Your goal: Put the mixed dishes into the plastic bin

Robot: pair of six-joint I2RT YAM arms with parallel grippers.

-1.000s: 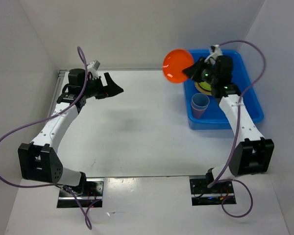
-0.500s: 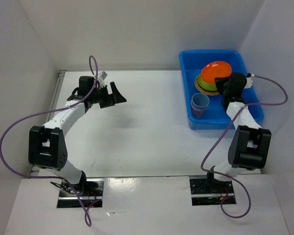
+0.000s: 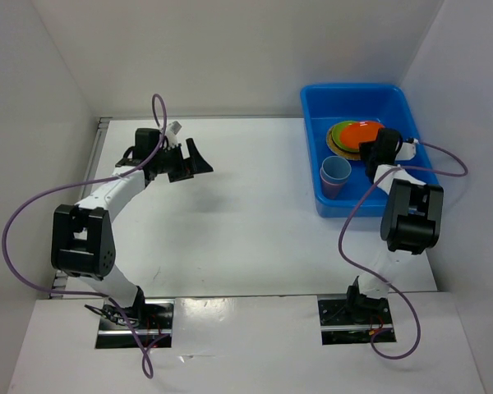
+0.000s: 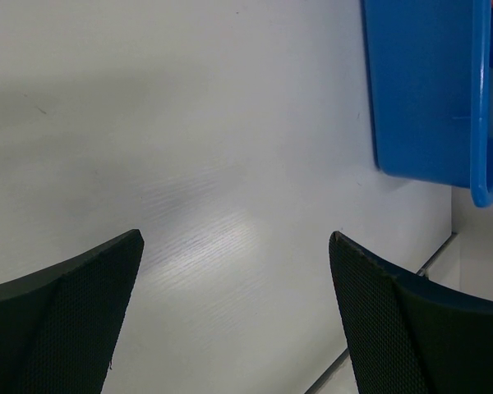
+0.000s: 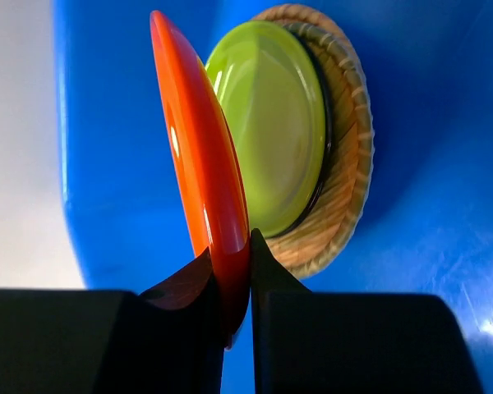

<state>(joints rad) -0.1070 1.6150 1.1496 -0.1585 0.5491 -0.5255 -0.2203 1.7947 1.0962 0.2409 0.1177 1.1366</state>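
Inside plastic bin (image 3: pixel 353 87), right gripper (image 5: pixel 230 248) pinches orange plate (image 5: pixel 195 156), perhaps aloft.

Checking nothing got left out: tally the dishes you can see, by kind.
Plates: 4 (orange plate pinched in the right gripper, lime green plate, black plate showing only its rim, tan woven plate)
Cups: 2 (blue cup nested in pink cup)
Total: 6, all in or over the plastic bin

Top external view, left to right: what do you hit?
left pincer → plastic bin, left wall → blue cup → orange plate. Left out: the right pincer, which overlaps the orange plate it grips.
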